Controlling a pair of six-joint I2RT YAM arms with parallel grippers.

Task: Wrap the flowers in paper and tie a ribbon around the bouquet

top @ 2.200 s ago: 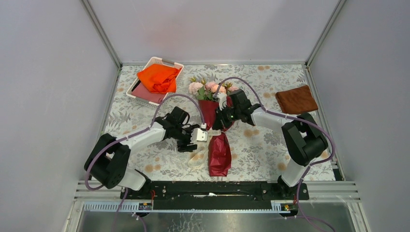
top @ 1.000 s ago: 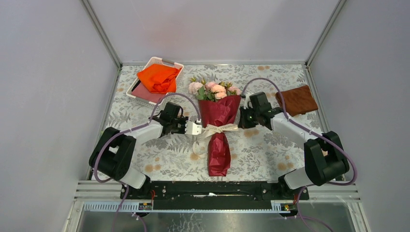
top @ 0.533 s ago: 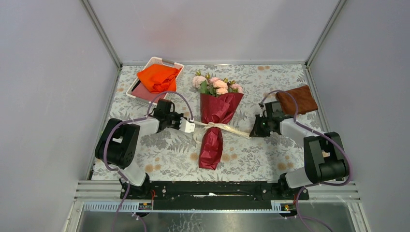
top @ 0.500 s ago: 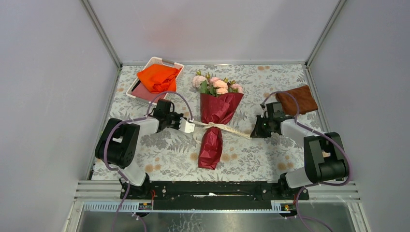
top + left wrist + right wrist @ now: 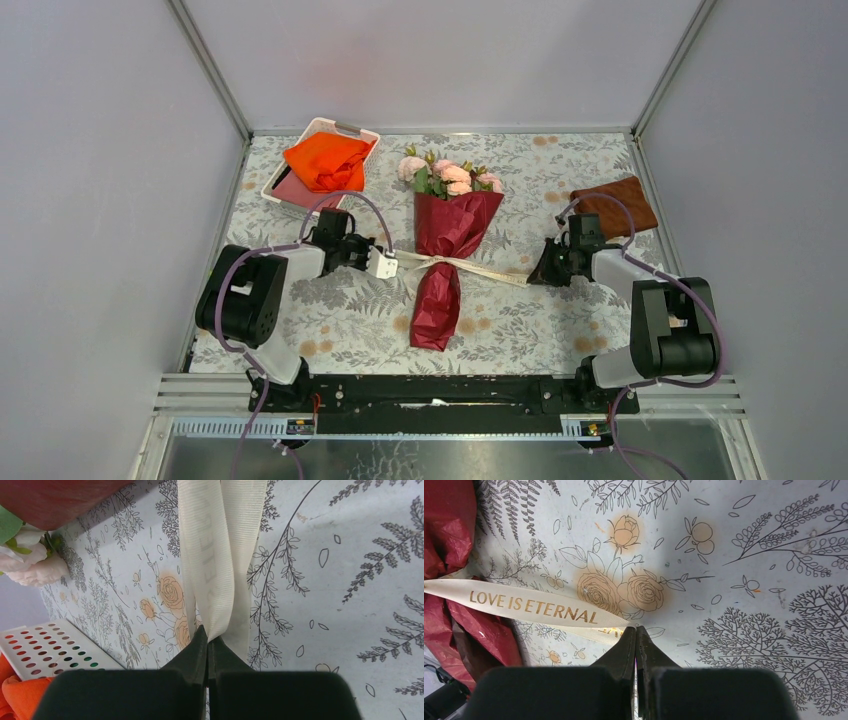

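Note:
The bouquet lies in the middle of the floral table: pink flowers (image 5: pixel 450 178) stick out of a dark red paper (image 5: pixel 447 228) cone, its tail pointing towards me. A cream ribbon (image 5: pixel 470 266) circles the cone's waist and stretches taut to both sides. My left gripper (image 5: pixel 386 265) is shut on a doubled fold of the ribbon (image 5: pixel 220 555) left of the cone. My right gripper (image 5: pixel 537 277) is shut on the ribbon's other end (image 5: pixel 534 605), which reads "LOVE IS ETERNAL", right of the paper (image 5: pixel 449 525).
A white tray (image 5: pixel 290 200) holding an orange cloth (image 5: pixel 325 160) stands at the back left, just behind my left arm. A folded brown cloth (image 5: pixel 614 205) lies at the back right, close behind my right wrist. Grey walls enclose the table.
Both grippers have moved apart, the right one further right and nearer, drawing the ribbon out into a straight line. The bouquet has shifted slightly left and tilted.

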